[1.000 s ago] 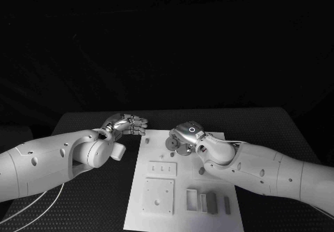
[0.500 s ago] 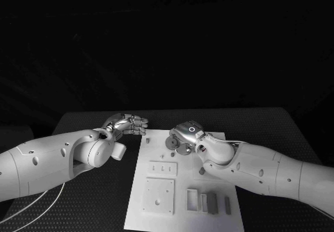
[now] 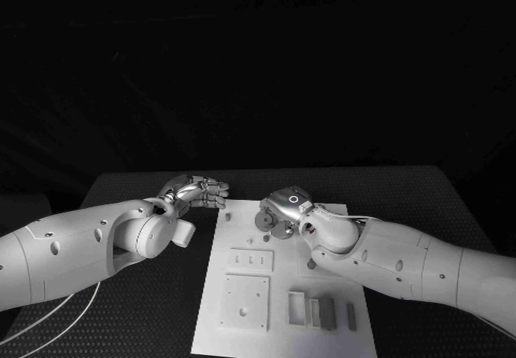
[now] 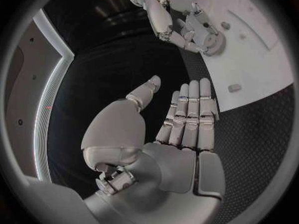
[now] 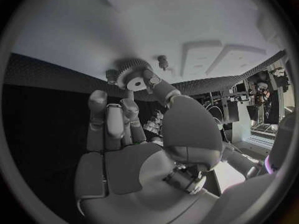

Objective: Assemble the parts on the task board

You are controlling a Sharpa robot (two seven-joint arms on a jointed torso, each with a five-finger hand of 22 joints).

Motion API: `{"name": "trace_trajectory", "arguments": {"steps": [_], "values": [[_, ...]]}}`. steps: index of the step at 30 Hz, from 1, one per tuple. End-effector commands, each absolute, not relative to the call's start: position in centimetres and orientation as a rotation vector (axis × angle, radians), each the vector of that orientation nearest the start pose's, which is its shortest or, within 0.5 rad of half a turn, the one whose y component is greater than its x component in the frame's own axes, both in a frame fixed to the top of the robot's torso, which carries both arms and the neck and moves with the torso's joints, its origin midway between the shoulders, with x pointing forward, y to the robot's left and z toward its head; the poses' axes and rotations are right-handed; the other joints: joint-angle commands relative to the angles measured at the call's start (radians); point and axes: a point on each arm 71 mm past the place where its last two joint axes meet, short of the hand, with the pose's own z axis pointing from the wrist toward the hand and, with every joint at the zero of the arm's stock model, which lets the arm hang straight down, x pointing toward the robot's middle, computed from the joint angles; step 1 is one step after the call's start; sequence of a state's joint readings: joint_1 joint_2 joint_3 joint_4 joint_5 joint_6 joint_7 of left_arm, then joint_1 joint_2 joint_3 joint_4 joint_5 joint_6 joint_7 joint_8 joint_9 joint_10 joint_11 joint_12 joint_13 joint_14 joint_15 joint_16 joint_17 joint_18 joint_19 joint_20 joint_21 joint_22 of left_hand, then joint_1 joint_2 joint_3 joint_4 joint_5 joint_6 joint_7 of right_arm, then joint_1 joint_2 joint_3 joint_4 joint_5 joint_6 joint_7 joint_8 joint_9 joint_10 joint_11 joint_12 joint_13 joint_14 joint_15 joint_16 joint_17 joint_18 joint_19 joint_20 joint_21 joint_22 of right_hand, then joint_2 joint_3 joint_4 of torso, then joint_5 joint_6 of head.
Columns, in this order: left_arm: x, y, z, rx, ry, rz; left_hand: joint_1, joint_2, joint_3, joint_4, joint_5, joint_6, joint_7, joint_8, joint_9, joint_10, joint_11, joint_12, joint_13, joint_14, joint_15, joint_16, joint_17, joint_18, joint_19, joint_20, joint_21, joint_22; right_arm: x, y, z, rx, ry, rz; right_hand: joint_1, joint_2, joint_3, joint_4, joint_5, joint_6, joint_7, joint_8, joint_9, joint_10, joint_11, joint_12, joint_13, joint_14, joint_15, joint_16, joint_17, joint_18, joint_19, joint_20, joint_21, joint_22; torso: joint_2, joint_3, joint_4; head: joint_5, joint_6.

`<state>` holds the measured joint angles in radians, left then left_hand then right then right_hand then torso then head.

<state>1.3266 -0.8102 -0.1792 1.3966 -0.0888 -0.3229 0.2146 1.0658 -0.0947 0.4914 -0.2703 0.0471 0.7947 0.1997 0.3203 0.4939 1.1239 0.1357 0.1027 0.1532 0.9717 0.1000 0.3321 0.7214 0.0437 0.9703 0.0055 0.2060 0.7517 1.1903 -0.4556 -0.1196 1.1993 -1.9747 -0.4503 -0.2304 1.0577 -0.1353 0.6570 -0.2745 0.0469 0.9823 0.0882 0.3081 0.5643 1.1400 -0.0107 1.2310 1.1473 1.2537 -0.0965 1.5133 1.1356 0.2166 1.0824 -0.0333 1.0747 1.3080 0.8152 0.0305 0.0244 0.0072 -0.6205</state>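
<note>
The white task board (image 3: pixel 282 332) lies in the middle of the table. My right hand (image 3: pixel 277 216) hovers over its far end and pinches a toothed gear (image 5: pixel 133 77) between thumb and fingers; the gear (image 4: pixel 215 43) also shows in the left wrist view. A small peg (image 5: pixel 163 61) stands on the board to the left of the gear. My left hand (image 3: pixel 200 192) floats off the board's far left corner, with straight fingers (image 4: pixel 190 115), the thumb apart and nothing held.
On the board are a short peg (image 3: pixel 228 216), a small round part (image 3: pixel 312 263), two raised square plates (image 3: pixel 245 300) and several upright narrow blocks (image 3: pixel 326 312) near the front. Black table (image 3: pixel 419 201) surrounds the board.
My right hand with the gear has edged slightly to the left over the board. The left hand has stayed where it was.
</note>
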Motion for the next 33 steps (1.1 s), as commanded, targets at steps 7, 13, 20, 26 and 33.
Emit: {"name": "trace_trajectory", "arguments": {"steps": [7, 13, 20, 26, 33], "values": [[51.76, 23.18, -18.12, -1.050, 1.592, -1.289, -0.002, -0.002, -0.004, -0.002, 0.003, -0.005, 0.000, -0.003, 0.001, 0.002, 0.008, -0.007, 0.001, 0.003, 0.007, -0.005, 0.001, 0.017, -0.007, 0.002, -0.006, 0.001, 51.72, -8.50, -21.85, -0.604, 1.409, 0.396, 0.012, 0.004, 0.012, 0.006, 0.003, 0.027, 0.016, -0.005, 0.014, -0.014, 0.006, -0.015, -0.011, -0.015, -0.003, -0.001, -0.014, 0.045, -0.001, -0.001, -0.002, 0.013, 0.000, -0.0005, 0.0000, -0.001, 0.000], [51.75, 23.26, -18.12, -1.051, 1.592, -1.287, -0.002, -0.003, -0.004, -0.002, 0.003, -0.005, 0.001, -0.004, 0.001, 0.002, 0.008, -0.007, 0.001, 0.003, 0.007, -0.005, 0.002, 0.017, -0.007, 0.002, -0.006, 0.001, 51.86, -8.73, -21.85, -0.589, 1.412, 0.399, 0.008, -0.026, 0.021, 0.017, 0.003, -0.054, 0.045, -0.057, -0.010, -0.042, 0.033, -0.032, -0.025, -0.045, 0.015, -0.008, -0.043, 0.045, -0.007, 0.003, -0.011, 0.011, 0.000, 0.0002, -0.0006, 0.000, -0.001], [51.76, 23.26, -18.13, -1.052, 1.592, -1.287, -0.002, -0.003, -0.004, -0.002, 0.003, -0.006, 0.001, -0.004, 0.001, 0.002, 0.008, -0.008, 0.001, 0.003, 0.007, -0.006, 0.002, 0.017, -0.007, 0.002, -0.006, 0.001, 51.89, -8.90, -21.72, -0.574, 1.402, 0.409, 0.012, -0.062, 0.029, 0.042, 0.003, -0.133, 0.063, -0.101, -0.037, -0.058, 0.051, -0.036, -0.027, -0.066, 0.034, -0.012, -0.062, 0.045, -0.010, 0.008, -0.016, 0.010, 0.000, 0.0005, 0.0000, 0.000, -0.001], [51.76, 23.31, -18.13, -1.052, 1.592, -1.286, -0.002, -0.003, -0.004, -0.002, 0.003, -0.006, 0.001, -0.004, 0.001, 0.001, 0.008, -0.008, 0.001, 0.002, 0.008, -0.007, 0.002, 0.016, -0.008, 0.002, -0.007, 0.001, 51.80, -8.98, -21.67, -0.568, 1.401, 0.420, 0.016, -0.074, 0.030, 0.053, 0.003, -0.175, 0.063, -0.120, -0.048, -0.065, 0.051, -0.037, -0.028, -0.077, 0.034, -0.013, -0.070, 0.045, -0.013, 0.011, -0.019, 0.010, 0.000, 0.0011, -0.0005, 0.001, -0.002], [51.76, 23.28, -18.13, -1.051, 1.593, -1.287, -0.002, -0.003, -0.004, -0.002, 0.003, -0.007, 0.001, -0.005, 0.001, 0.000, 0.009, -0.009, 0.001, 0.001, 0.008, -0.008, 0.003, 0.016, -0.009, 0.003, -0.008, 0.001, 51.75, -9.23, -21.52, -0.553, 1.387, 0.434, 0.017, -0.083, 0.028, 0.059, 0.003, -0.187, 0.064, -0.124, -0.050, -0.068, 0.052, -0.038, -0.029, -0.082, 0.034, -0.014, -0.075, 0.045, -0.014, 0.012, -0.021, 0.010, 0.000, 0.0013, -0.0009, 0.000, -0.001]]}}
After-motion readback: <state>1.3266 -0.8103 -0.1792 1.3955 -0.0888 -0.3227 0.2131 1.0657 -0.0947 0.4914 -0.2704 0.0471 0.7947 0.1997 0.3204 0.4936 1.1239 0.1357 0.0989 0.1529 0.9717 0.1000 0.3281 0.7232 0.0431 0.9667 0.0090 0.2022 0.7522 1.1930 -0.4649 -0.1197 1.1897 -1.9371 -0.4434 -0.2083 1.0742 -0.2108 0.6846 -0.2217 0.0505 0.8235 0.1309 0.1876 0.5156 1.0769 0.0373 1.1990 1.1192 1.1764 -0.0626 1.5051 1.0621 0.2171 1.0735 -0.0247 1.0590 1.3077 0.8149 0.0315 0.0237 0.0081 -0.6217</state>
